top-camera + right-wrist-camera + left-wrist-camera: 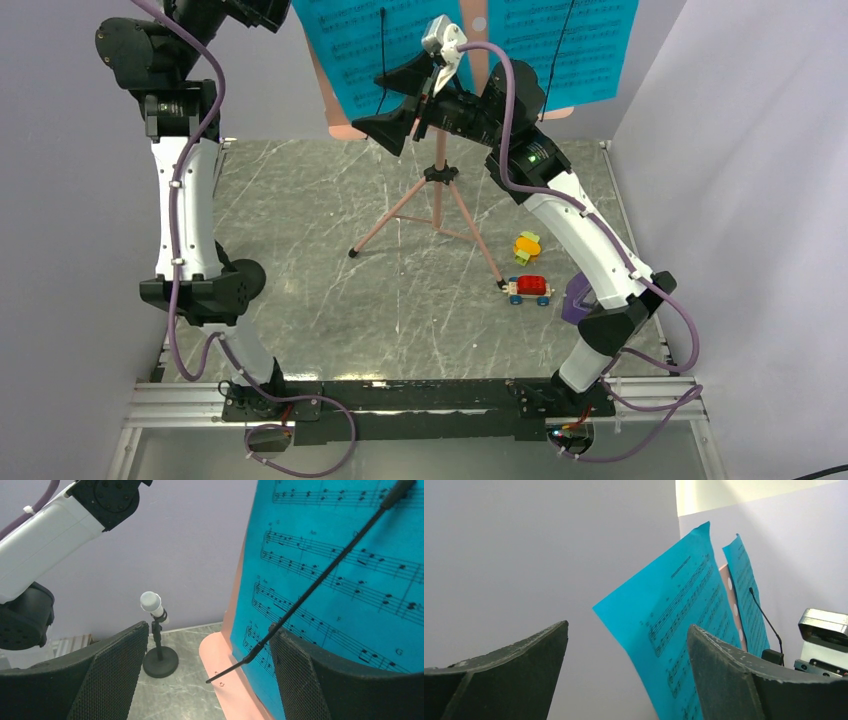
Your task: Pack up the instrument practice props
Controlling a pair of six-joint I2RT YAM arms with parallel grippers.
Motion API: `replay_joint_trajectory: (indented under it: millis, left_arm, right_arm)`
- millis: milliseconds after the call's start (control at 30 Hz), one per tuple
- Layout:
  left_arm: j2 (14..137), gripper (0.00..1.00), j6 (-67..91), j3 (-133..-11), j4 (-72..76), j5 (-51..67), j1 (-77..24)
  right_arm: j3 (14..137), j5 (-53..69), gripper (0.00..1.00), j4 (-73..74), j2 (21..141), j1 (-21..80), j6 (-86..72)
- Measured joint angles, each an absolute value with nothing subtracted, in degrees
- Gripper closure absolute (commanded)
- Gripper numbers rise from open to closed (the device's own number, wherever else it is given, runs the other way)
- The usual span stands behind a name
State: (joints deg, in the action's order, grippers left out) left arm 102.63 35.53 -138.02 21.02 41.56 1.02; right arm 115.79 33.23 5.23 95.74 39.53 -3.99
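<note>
From above, a grey marbled tabletop (330, 290) fills the middle of the frame, closed in by plain lavender walls (730, 200) at the left, back and right, with an aluminium rail (420, 405) along the bottom edge where both arms are bolted. The salmon-pink music stand (438, 190) has its tripod feet planted at the centre of the tabletop, and its desk rises to the top of the frame carrying two cyan sheet-music pages (590, 50). The right gripper (385, 100) sits at the desk's lower left corner, its jaws spread. At the lower right, a yellow-orange toy (527, 246) and a red toy car (530, 288) lie near one tripod foot, and the purple metronome (577, 298) sits just beside the car, partly hidden behind the right arm. In the left wrist view, the left gripper (626, 635) has its jaws wide apart and holds nothing; lavender wall fills the left of the frame, a cream strip (749, 492) crosses the upper right, and the pages slant up right of centre, seen at an angle. In the right wrist view, the spread fingers frame the left edge of a page, a black wire page holder (310, 590) and the desk's pink lip. At lower left a small microphone on a round base (155, 630) stands on the grey surface by the wall.
</note>
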Motion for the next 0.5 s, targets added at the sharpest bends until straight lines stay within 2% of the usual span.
replay_joint_trajectory:
  millis: [100,267,433,500]
  left_arm:
    - [102.63,0.17,34.65,-138.72,21.61,40.95,-0.25]
    - [102.37,0.23,33.93,-139.09,22.13,40.58,-1.69]
    - [102.06,0.38,33.54,-139.26,22.02,40.56,-1.80]
    - [101.75,0.42,33.39,-139.22,21.91,40.47,-1.80]
  right_arm:
    - [116.07,35.05,0.10,5.04,95.83,39.53,-2.83]
    - [116.09,36.32,0.09,5.06,95.92,39.44,-1.45]
    - [116.09,36.51,0.09,5.08,95.94,39.44,-1.02]
    - [116.09,36.51,0.09,5.06,96.01,39.44,-0.97]
